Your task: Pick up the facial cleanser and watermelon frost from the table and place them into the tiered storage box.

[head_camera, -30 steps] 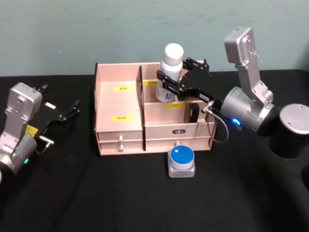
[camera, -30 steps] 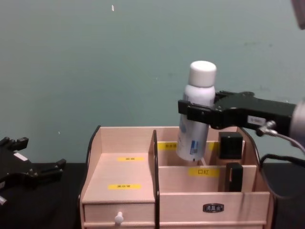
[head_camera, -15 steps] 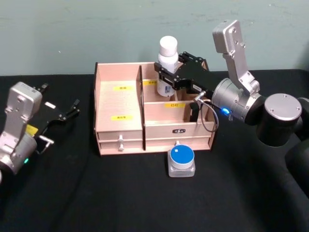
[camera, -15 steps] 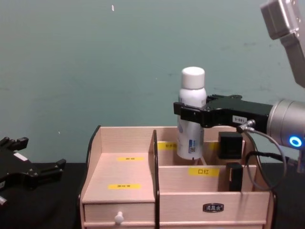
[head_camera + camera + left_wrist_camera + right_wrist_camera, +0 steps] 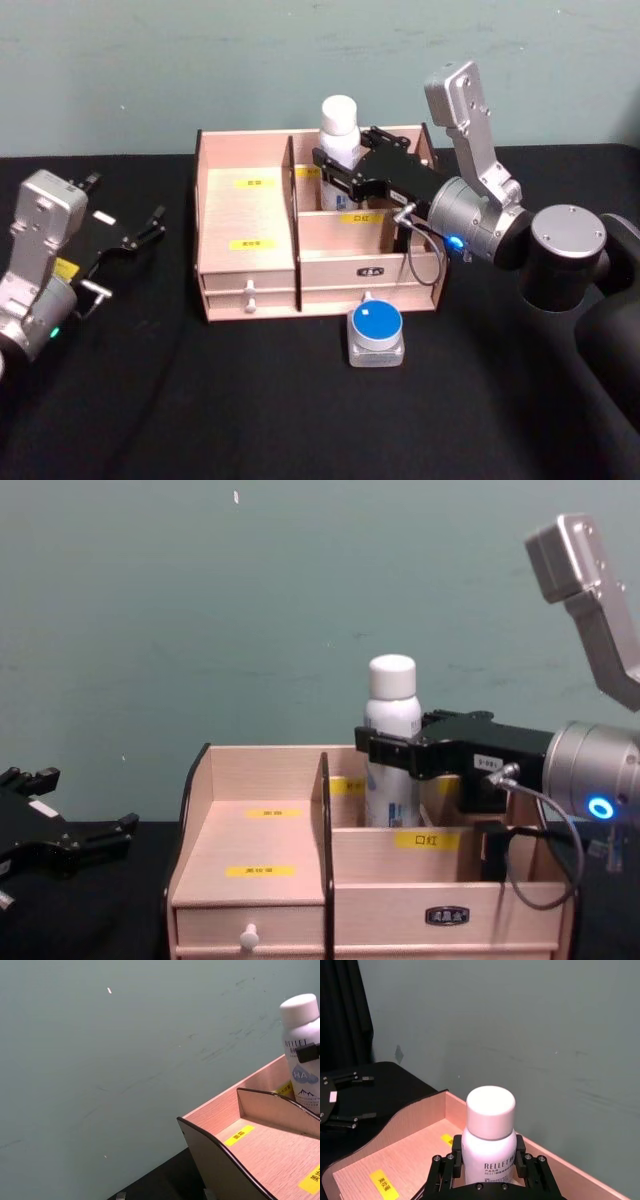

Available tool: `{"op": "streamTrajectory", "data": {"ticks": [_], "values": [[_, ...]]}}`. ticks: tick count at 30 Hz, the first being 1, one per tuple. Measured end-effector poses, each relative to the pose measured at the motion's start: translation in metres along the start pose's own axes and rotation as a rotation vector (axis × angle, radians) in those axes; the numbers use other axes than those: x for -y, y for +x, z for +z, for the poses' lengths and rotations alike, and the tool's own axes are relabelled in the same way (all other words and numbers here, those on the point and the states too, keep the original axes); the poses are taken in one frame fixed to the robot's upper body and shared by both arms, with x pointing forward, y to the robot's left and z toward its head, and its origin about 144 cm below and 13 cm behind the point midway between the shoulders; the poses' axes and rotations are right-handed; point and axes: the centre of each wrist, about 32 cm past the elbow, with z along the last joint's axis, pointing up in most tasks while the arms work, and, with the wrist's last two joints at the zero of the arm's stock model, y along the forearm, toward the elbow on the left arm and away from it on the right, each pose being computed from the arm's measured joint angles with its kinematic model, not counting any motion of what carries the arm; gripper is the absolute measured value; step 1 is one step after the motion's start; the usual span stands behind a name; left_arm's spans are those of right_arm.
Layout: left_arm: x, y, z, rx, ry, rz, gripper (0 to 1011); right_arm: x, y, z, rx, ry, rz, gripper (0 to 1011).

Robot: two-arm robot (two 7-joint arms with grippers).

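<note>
One cleanser bottle (image 5: 338, 122), base hidden in box (image 5: 330, 270) rear slot, R jaws gripping it, L jaws apart.

Table (image 5: 250, 410): black matte top, back edge met the teal wall. Two things sat directly on it. Tiered storage box (image 5: 246, 215) stood upright toward the back, roughly mid-table, base flat on the black surface, drawer fronts and white knobs facing the robot. Watermelon frost (image 5: 376, 334), a squat pale container with a round blue top, sat just in front of the box's right half, in line with the right-hand drawer knob. Couldn't tell whether it touched the box front or stood slightly clear of it.
</note>
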Motion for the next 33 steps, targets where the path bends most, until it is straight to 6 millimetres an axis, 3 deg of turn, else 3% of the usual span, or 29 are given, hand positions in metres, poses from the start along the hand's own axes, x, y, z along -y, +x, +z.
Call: {"op": "streamTrajectory", "data": {"ticks": [27,33], "values": [[0.000,0.000,0.000,0.000,0.000,0.000,1001,-0.003,-0.005,-0.012,-0.006,-0.056,0.000,595],[0.000,0.000,0.000,0.000,0.000,0.000,1001,-0.002,-0.004,-0.012,-0.006,-0.055,0.000,741]]}}
